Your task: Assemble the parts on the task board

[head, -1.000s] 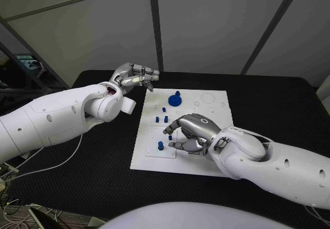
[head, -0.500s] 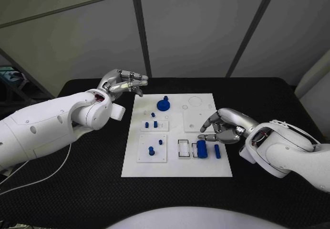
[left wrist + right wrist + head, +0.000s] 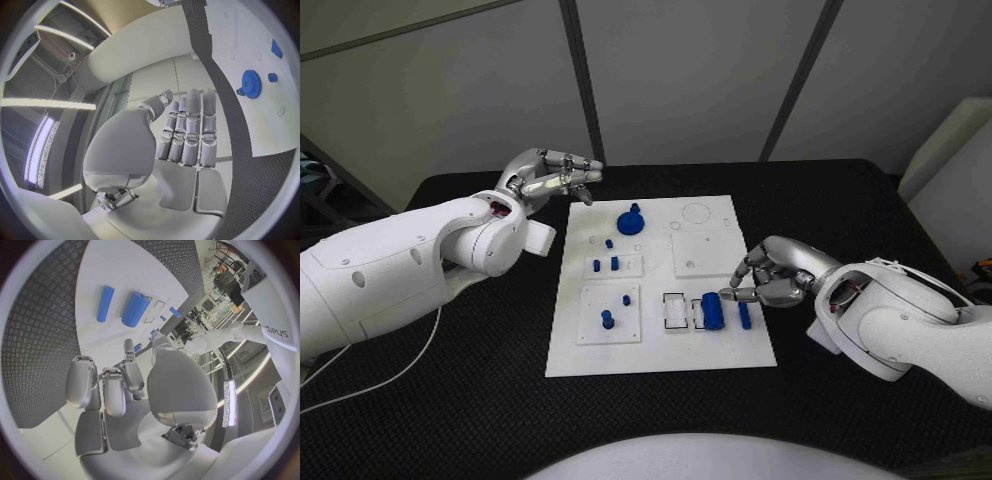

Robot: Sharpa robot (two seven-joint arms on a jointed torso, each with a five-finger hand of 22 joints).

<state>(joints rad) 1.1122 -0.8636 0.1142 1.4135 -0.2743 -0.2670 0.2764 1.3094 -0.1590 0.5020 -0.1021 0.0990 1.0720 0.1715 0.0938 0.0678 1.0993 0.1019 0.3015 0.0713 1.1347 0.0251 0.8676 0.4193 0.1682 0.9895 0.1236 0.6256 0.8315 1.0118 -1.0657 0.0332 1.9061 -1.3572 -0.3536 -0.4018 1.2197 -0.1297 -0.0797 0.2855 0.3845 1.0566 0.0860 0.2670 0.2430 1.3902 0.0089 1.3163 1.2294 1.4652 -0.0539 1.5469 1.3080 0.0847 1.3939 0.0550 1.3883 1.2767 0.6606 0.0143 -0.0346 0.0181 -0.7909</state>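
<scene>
in the last second the right robot hand (image 3: 770,276) has pulled off the near middle of the white board (image 3: 661,352) and now hangs at its right edge. its fingers are curled and closed with nothing in them, and the tips are just beside the thin rod (image 3: 744,315). this uncovers the thick cylinder (image 3: 713,310) and the thin rod, which lie side by side in the near right part of the board. next to them is a pale slot (image 3: 676,311) that looks unfilled. the head camera has also shifted, so the board's own drift across the picture is no real move. the left robot hand (image 3: 554,177) has kept its place off the far left corner of the board, above the black counter (image 3: 473,400). its fingers are stretched side by side and it grips nothing. judging by this, neither robot hand carries a piece, so the next pickup is not yet begun. counted on the board, there is one blue gear (image 3: 632,222) at the far side, one thick cylinder and one thin rod. about five small pegs (image 3: 606,319) stand on the left half, though their tiny size makes that number unsure.
</scene>
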